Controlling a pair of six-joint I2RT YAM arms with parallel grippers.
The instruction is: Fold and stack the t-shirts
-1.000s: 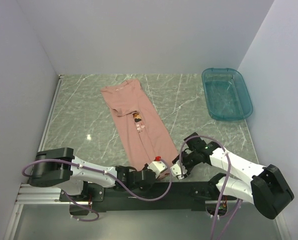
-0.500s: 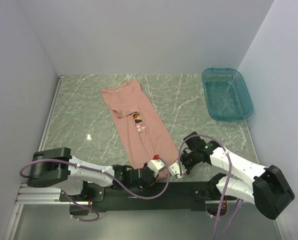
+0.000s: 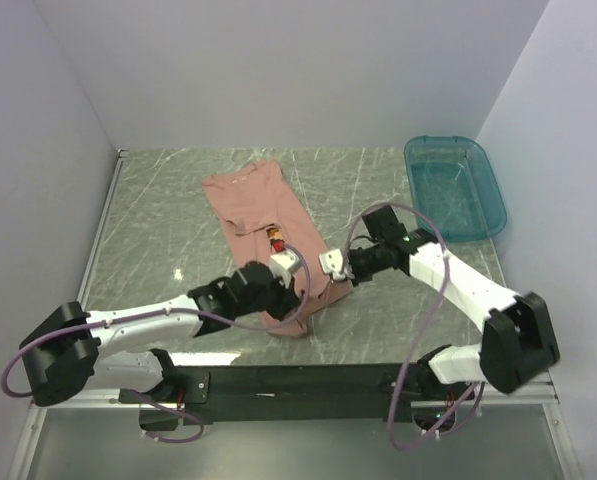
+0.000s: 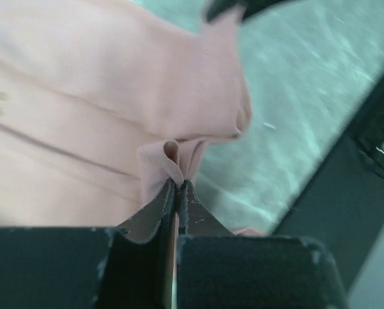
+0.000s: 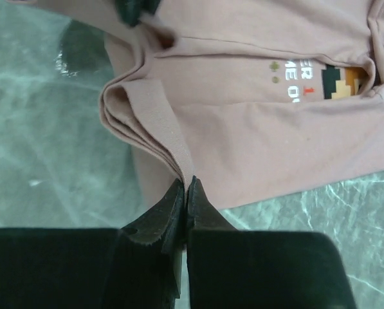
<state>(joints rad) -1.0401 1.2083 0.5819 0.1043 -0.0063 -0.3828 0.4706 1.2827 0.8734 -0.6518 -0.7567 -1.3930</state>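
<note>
One salmon-pink t-shirt [image 3: 253,200] lies lengthwise on the marble table, collar end far. Its near hem is lifted and carried up over the middle of the shirt. My left gripper [image 3: 286,262] is shut on the hem's left corner [image 4: 172,158]. My right gripper [image 3: 332,266] is shut on the hem's right corner [image 5: 159,138], where several cloth layers bunch. The pixel print and white text [image 5: 330,80] show in the right wrist view, and partly just beyond the left gripper in the top view [image 3: 275,238].
A teal plastic bin [image 3: 454,186] stands at the table's far right. White walls close the table on the left, back and right. The black mounting rail [image 3: 308,380] runs along the near edge.
Both grippers have risen from the near edge and moved away from the bases, carrying the shirt's hem up over its middle. The shirt's near part now lies doubled.
</note>
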